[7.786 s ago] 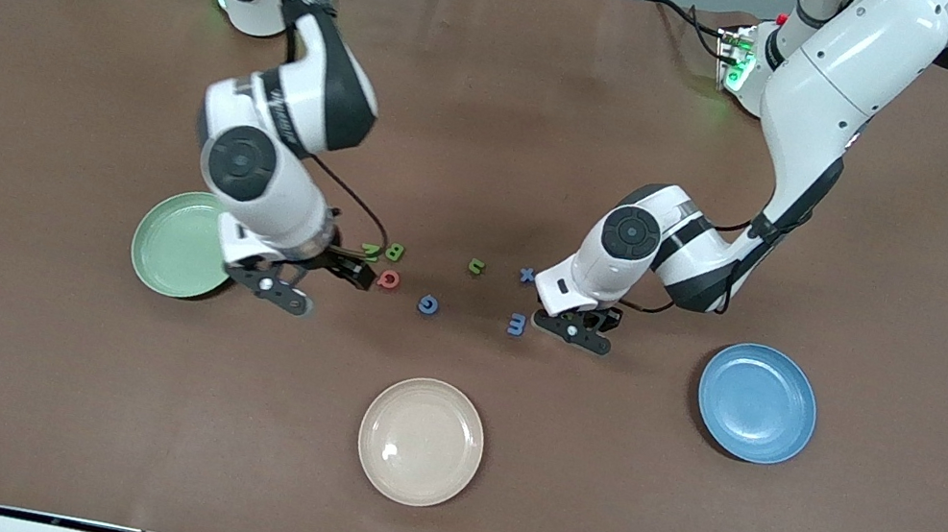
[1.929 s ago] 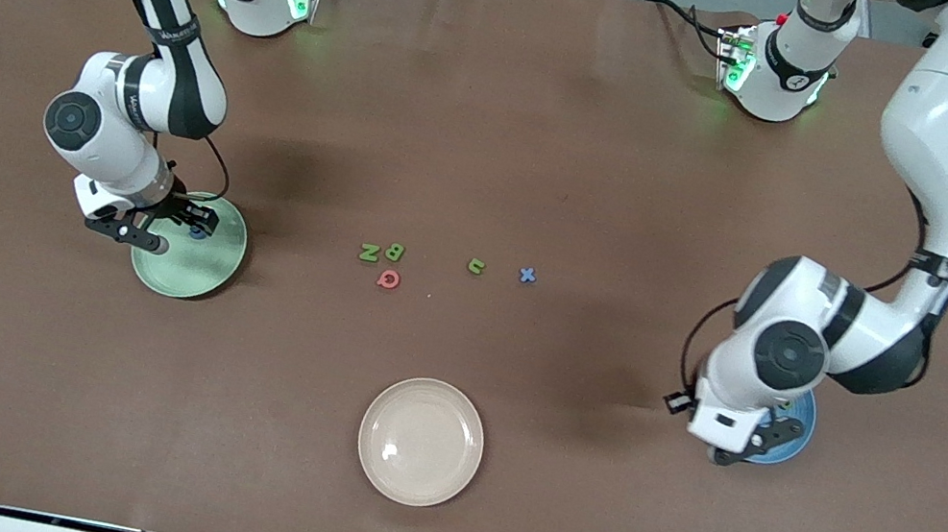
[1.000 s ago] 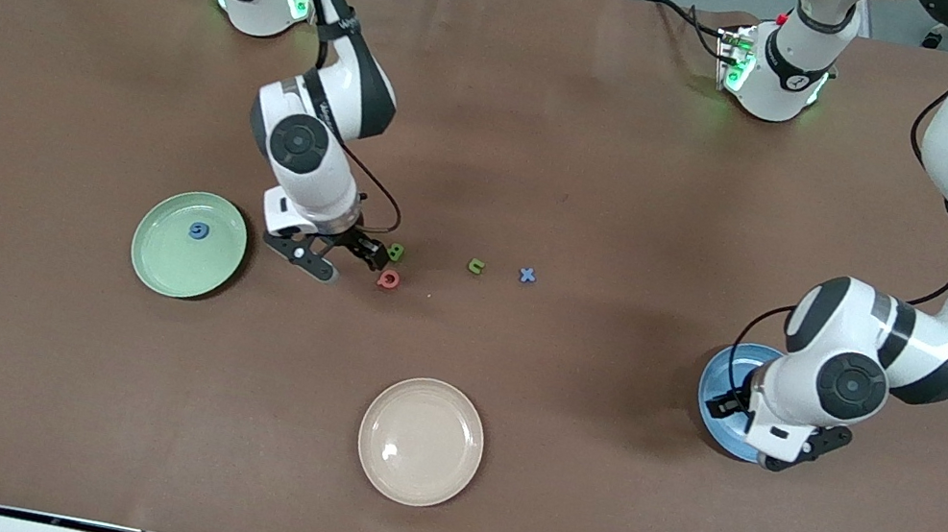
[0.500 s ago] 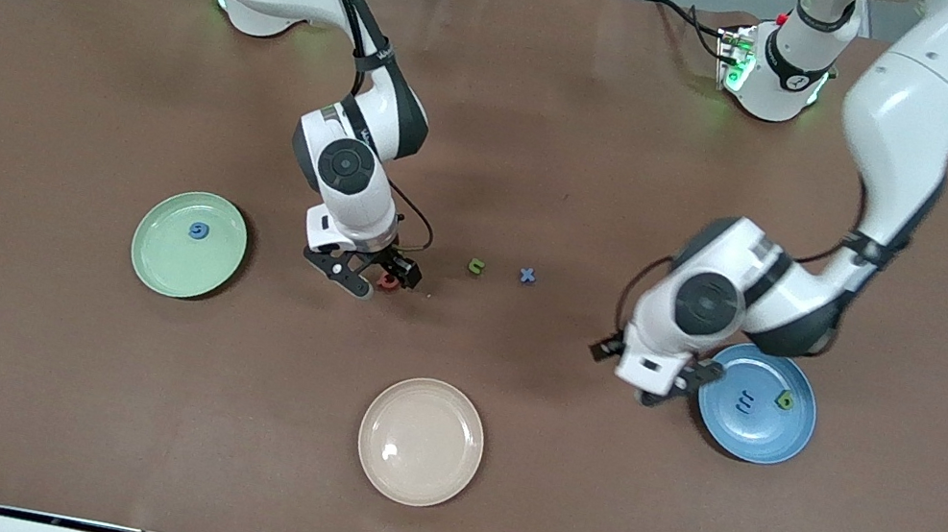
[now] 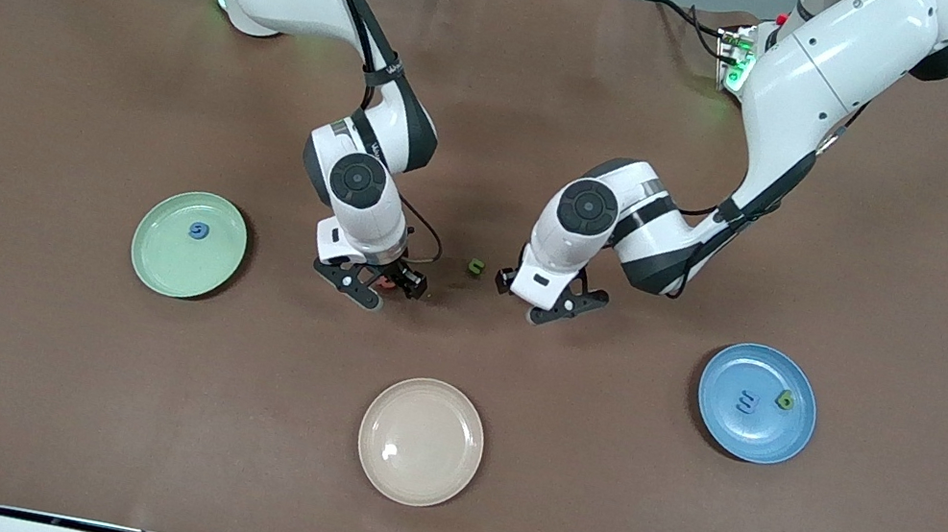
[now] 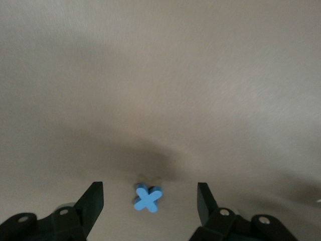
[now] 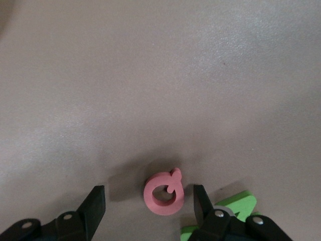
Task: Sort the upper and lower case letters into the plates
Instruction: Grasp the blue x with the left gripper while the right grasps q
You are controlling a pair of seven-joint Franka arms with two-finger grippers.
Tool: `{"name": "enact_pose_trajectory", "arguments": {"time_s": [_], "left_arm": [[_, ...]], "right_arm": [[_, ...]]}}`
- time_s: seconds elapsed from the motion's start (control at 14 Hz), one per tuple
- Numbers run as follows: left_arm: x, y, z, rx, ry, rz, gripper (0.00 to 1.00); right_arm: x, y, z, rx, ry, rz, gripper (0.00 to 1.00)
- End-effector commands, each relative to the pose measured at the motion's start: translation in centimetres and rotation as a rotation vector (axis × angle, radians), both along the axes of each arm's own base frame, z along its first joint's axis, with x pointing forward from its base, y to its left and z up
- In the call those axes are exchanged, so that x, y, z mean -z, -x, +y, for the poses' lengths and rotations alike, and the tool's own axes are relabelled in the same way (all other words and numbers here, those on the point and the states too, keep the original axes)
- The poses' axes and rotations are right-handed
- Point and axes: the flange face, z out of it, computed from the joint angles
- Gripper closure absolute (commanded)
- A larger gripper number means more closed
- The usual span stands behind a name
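A pink letter Q (image 7: 164, 194) lies flat on the brown table between the fingers of my open right gripper (image 7: 148, 203), touching neither. A bright green letter (image 7: 235, 206) lies right beside one finger. In the front view the right gripper (image 5: 382, 281) is low over the table's middle. My left gripper (image 6: 149, 201) is open around a blue letter x (image 6: 147, 197), also untouched; in the front view the left gripper (image 5: 540, 305) covers the x. A small green letter (image 5: 476, 266) lies between the two hands. The pale green plate (image 5: 162, 265) holds one blue letter (image 5: 197, 230). The blue plate (image 5: 755, 442) holds a blue letter (image 5: 744, 403) and a green letter (image 5: 786, 399).
A cream-beige plate (image 5: 421, 441) sits nearer the front camera than the letters. Both arms reach in from their bases, elbows out over the table's back edge. The brown table cover (image 5: 26, 372) spreads wide around the plates.
My left arm swung from the blue plate to the middle and now brackets the blue x. My right gripper came down around the pink Q.
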Motion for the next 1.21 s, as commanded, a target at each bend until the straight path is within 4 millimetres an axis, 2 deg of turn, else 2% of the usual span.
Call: {"name": "enact_pose_trajectory", "arguments": {"time_s": [0.0, 0.29, 0.43, 0.57, 0.64, 0.71, 0.79, 0.86, 0.93, 1.14], "left_arm": [[0.8, 1.4, -0.1, 0.024, -0.025, -0.021, 0.28], [1.3, 1.7, -0.5, 0.025, -0.023, -0.013, 0.35], [1.6, 1.6, -0.5, 0.024, -0.021, -0.008, 0.44], [2.0, 1.3, -0.6, 0.018, -0.012, -0.003, 0.45], [2.2, 1.2, -0.7, 0.017, -0.01, -0.002, 0.46], [2.1, 1.0, -0.7, 0.011, -0.007, -0.003, 0.48], [2.4, 1.1, -0.7, 0.01, -0.006, 0.001, 0.51], [2.6, 1.2, -0.7, 0.009, -0.006, 0.007, 0.56], [2.6, 1.2, -0.7, 0.006, -0.006, 0.008, 0.62], [2.1, 0.9, -0.5, -0.045, -0.01, 0.003, 0.93]], "right_arm": [[0.2, 0.3, 0.4, 0.006, 0.016, 0.001, 0.26], [0.5, 0.7, 0.4, 0.001, 0.032, 0.023, 0.42], [0.8, 0.8, 0.2, 0.003, 0.038, 0.032, 0.6], [0.7, 0.7, 0.0, 0.007, 0.041, 0.036, 0.78], [0.7, 0.7, -0.2, 0.009, 0.044, 0.039, 0.91], [0.6, 0.5, -0.5, 0.014, 0.045, 0.043, 0.97], [0.3, 0.1, -0.9, 0.017, 0.048, 0.046, 1.0], [-0.3, -0.3, -1.5, 0.015, 0.054, 0.053, 1.0], [-1.7, -1.4, -3.1, 0.026, 0.056, 0.063, 1.0], [-7.1, -3.3, -8.2, -0.036, 0.066, 0.116, 1.0]]}}
